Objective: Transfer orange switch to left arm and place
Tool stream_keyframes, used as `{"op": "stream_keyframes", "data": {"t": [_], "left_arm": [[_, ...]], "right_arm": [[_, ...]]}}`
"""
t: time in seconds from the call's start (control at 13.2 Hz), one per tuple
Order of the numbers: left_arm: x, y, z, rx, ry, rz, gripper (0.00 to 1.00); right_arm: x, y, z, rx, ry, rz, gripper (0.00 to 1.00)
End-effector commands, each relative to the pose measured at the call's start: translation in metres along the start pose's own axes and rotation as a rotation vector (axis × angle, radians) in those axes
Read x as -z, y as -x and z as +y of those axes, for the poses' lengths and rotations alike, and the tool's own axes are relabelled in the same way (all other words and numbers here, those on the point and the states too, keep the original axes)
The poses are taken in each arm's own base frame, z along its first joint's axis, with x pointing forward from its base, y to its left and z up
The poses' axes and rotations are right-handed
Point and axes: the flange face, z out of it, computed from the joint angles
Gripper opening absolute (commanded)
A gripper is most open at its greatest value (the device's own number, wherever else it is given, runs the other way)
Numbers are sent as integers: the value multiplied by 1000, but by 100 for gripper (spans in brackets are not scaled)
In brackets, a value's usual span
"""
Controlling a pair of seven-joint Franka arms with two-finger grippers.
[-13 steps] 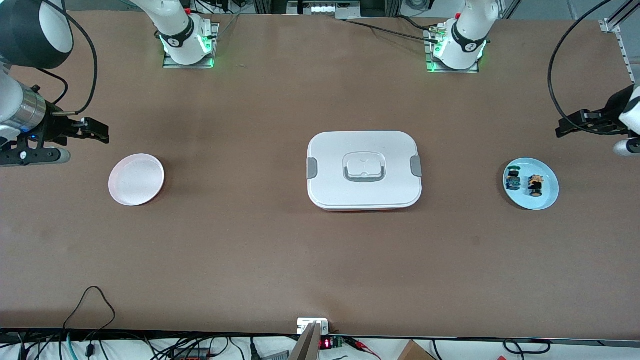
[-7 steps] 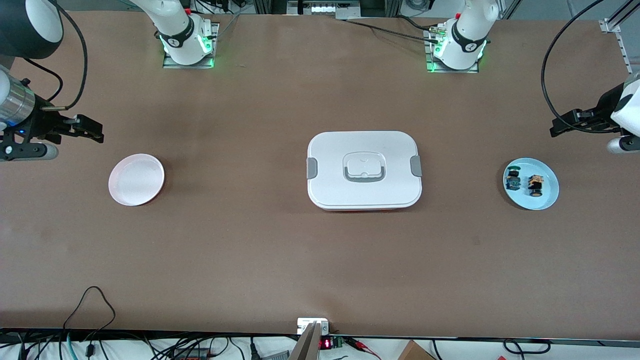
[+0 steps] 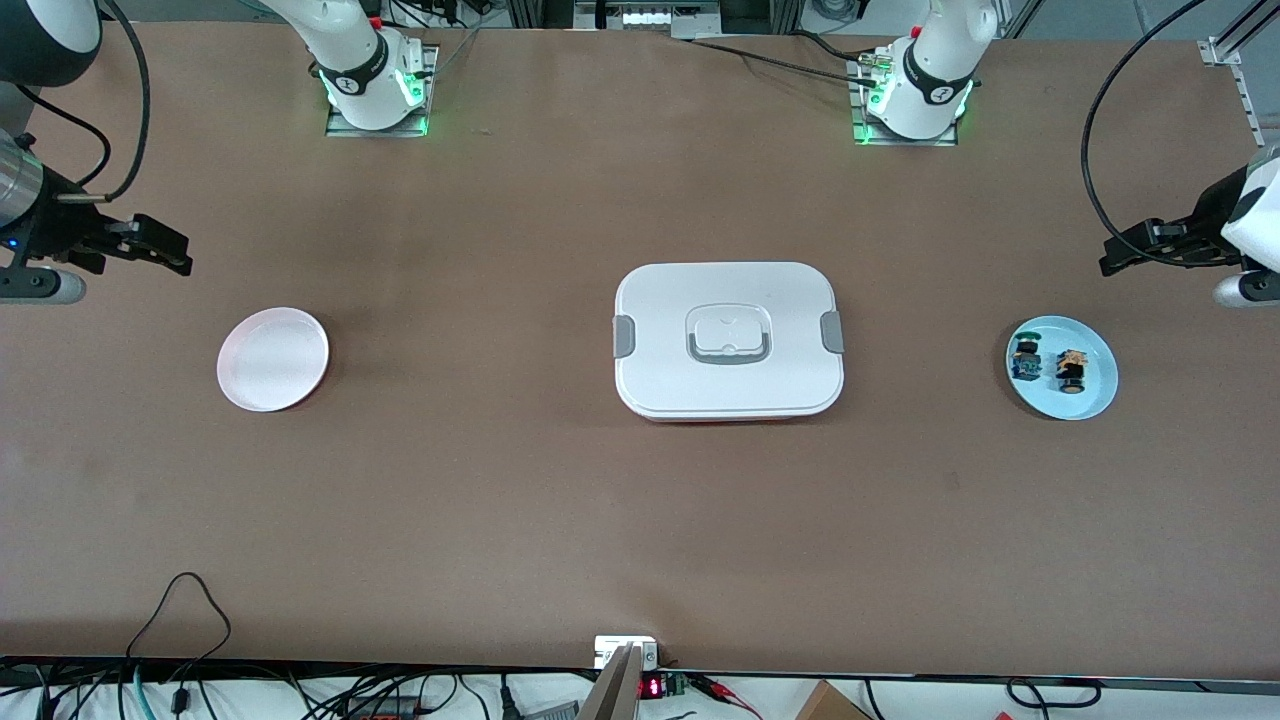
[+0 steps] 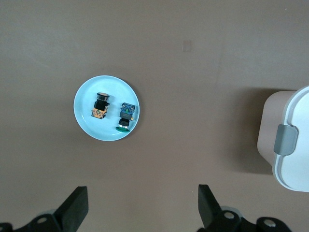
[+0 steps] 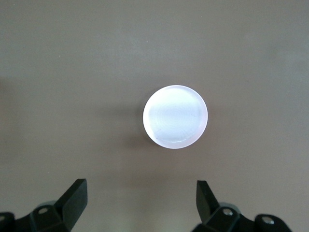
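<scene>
No legible text or labels

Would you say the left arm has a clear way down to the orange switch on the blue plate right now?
Probably yes. The left tool hangs open above the table beside the blue plate, nothing covers the orange switch, and the box sits well off mid-table. The blue-and-green part lies close beside it, though.

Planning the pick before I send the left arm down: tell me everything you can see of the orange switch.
The orange switch is a tiny part: a black cylindrical body with a round black end and an orange block at the other end, seemingly plastic. It lies on its side on the light blue plate at the left arm's end of the table, beside a similar blue-and-green switch without touching it. Only the plate touches it; no gripper is on it.
</scene>
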Motion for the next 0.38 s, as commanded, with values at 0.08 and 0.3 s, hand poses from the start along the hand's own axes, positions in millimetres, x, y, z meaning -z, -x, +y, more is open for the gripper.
{"op": "stream_keyframes", "data": {"t": [0.08, 0.3], "left_arm": [[12, 7, 5, 8, 20, 1, 100], [13, 7, 7, 23, 27, -1, 100]], "right_arm": [[2, 23, 4, 7, -28, 1, 100], [7, 23, 5, -1, -28, 3, 100]]}}
